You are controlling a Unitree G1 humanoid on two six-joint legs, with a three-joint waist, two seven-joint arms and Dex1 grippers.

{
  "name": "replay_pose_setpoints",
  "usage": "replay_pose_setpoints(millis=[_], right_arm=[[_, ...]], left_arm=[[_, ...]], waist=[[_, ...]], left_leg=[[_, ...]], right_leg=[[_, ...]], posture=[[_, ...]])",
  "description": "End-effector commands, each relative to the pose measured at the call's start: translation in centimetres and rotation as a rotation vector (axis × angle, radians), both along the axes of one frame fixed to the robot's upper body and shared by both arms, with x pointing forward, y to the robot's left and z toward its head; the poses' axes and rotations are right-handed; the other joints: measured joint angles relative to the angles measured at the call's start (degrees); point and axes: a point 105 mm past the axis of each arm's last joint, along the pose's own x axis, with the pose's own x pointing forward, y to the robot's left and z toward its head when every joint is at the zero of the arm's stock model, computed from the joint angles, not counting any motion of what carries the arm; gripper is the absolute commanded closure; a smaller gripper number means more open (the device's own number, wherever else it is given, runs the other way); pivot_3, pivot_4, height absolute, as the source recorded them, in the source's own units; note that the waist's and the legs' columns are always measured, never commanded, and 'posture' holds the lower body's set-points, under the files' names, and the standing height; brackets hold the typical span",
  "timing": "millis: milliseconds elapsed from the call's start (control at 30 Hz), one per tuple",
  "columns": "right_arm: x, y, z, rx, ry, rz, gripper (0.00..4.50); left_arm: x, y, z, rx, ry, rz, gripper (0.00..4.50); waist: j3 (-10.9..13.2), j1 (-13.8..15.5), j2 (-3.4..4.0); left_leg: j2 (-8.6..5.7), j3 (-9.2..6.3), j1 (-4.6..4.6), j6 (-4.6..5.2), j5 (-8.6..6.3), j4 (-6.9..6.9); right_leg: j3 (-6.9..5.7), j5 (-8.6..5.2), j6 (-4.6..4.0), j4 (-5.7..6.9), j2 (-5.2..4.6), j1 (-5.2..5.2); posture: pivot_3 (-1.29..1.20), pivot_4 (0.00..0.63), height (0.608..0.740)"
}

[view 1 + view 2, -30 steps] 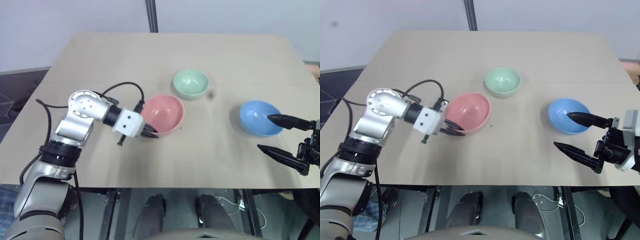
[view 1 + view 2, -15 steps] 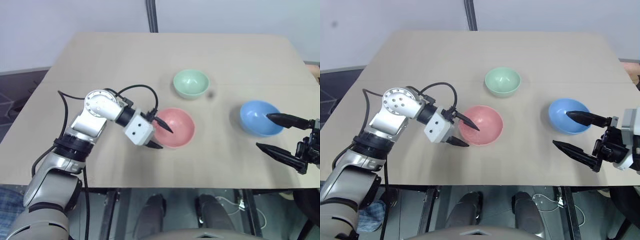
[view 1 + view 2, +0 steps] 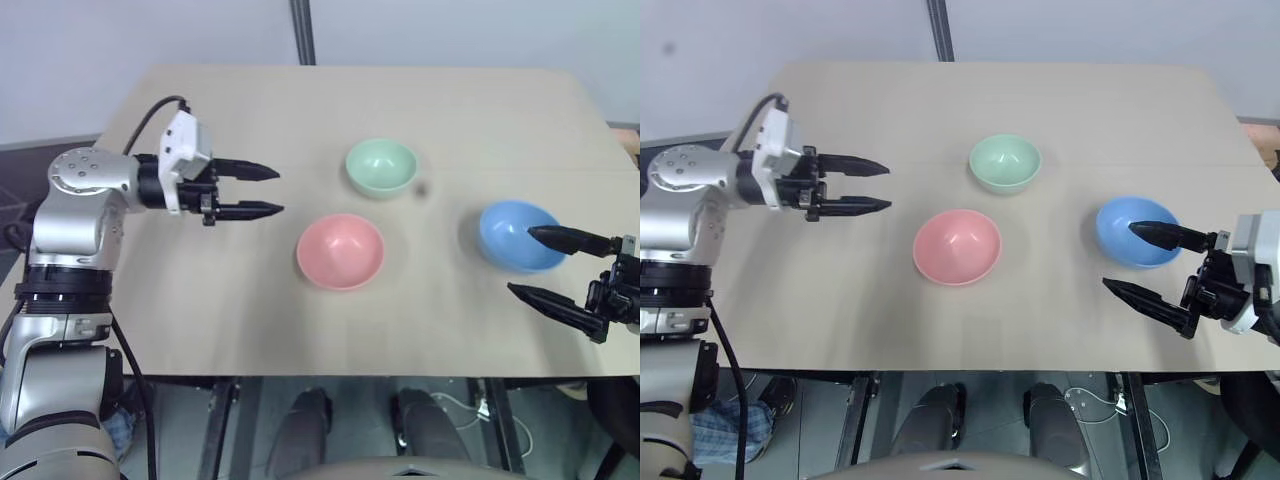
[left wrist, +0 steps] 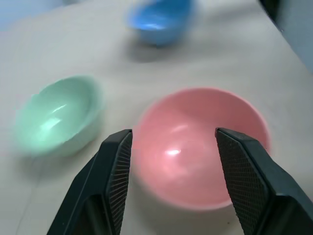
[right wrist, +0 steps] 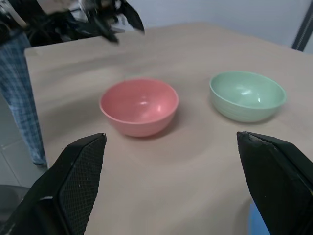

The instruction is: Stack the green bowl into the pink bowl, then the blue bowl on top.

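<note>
Stacking has not begun: both the left end effector (image 3: pixel 262 190) and right end effector (image 3: pixel 545 266) are released and empty, so next comes grasping the green bowl (image 3: pixel 381 166) for the pink bowl (image 3: pixel 340 250) mid-bench (image 3: pixel 300 100).

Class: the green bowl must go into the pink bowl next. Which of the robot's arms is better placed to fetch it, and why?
Probably the left. The left gripper is open, empty and pointing toward the green bowl. The right gripper sits by the blue bowl, farther from the green and pink bowl.
</note>
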Motion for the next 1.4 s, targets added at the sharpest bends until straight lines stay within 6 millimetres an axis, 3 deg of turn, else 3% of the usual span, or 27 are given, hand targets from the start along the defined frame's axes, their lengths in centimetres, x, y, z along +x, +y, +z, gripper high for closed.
replay_pose_setpoints(millis=[33,167,267,467,633,833,1000,1167,1400], right_arm=[[0.8,-0.1,0.5,-0.039,-0.02,-0.009,0.0],[4.4,-1.2,0.1,-0.132,0.024,-0.148,0.0],[6.9,-0.3,0.8,-0.185,-0.009,-0.154,0.0],[11.3,4.0,1.0,-0.323,-0.069,-0.065,0.0],[14.8,9.4,0.8,-0.414,-0.09,0.011,0.0],[18.6,13.4,0.8,-0.52,-0.127,-0.011,0.0],[20.4,15.7,0.0,-0.598,-0.125,-0.025,0.0],[21.8,16.8,-1.4,-0.73,-0.162,-0.022,0.0],[21.8,17.7,-2.1,-0.789,-0.182,0.026,2.74]], left_arm=[[-0.9,4.0,1.9,-0.158,0.006,0.164,1.65],[-2.0,6.0,2.1,-0.215,0.017,0.246,1.65],[-2.3,7.5,2.1,-0.235,0.004,0.32,1.65],[-3.1,8.9,1.3,-0.223,0.005,0.373,1.65],[-3.5,8.7,0.7,-0.221,0.013,0.372,1.65],[-3.6,8.6,0.4,-0.218,0.017,0.373,1.65],[-3.6,8.7,0.4,-0.222,0.02,0.38,1.65],[-3.2,9.4,0.6,-0.217,0.017,0.397,1.65],[-3.1,9.5,0.7,-0.213,0.019,0.394,1.61]], waist=[[0.0,-0.1,0.0],[0.0,-0.2,-0.02],[0.1,-0.1,0.03],[0.1,-0.2,0.05],[0.1,-0.2,0.06],[0.1,-0.4,0.05],[0.1,-0.8,0.04],[0.1,-1.7,0.04],[0.1,-3.0,0.04]], left_leg=[[-0.01,0.0,-0.01,0.0,0.0,0.01],[0.02,0.02,0.0,0.0,0.0,0.0],[0.05,0.02,0.03,-0.01,0.0,0.02],[0.08,0.05,0.0,-0.01,0.0,-0.06],[0.03,0.05,-0.23,-0.02,0.0,-0.11],[-0.01,0.0,-0.4,-0.04,0.01,-0.1],[-0.01,-0.07,-1.05,-0.3,0.17,0.04],[-0.06,-0.01,-1.08,-0.31,0.17,-0.02],[-0.05,-0.01,-1.07,-0.33,0.19,0.0]], right_leg=[[0.0,0.0,0.0,0.01,-0.02,0.0],[0.02,0.0,-0.01,0.01,-0.03,-0.03],[0.01,0.0,-0.01,0.02,0.0,-0.04],[0.02,0.0,-0.02,-0.02,-0.02,-0.12],[0.01,0.01,-0.03,-0.01,-0.08,-0.37],[-0.05,0.02,-0.05,0.05,-0.1,-0.57],[-0.1,0.08,-0.12,0.25,-0.07,-1.29],[-0.08,0.08,-0.13,0.23,-0.12,-1.34],[-0.05,0.08,-0.13,0.47,-0.09,-1.44]], posture=[[0.0,0.15,0.74],[0.0,0.15,0.74],[0.0,0.15,0.74],[0.0,0.15,0.74],[0.0,0.15,0.74],[0.0,0.15,0.74],[0.0,0.15,0.74],[0.0,0.15,0.74],[0.0,0.15,0.74]])
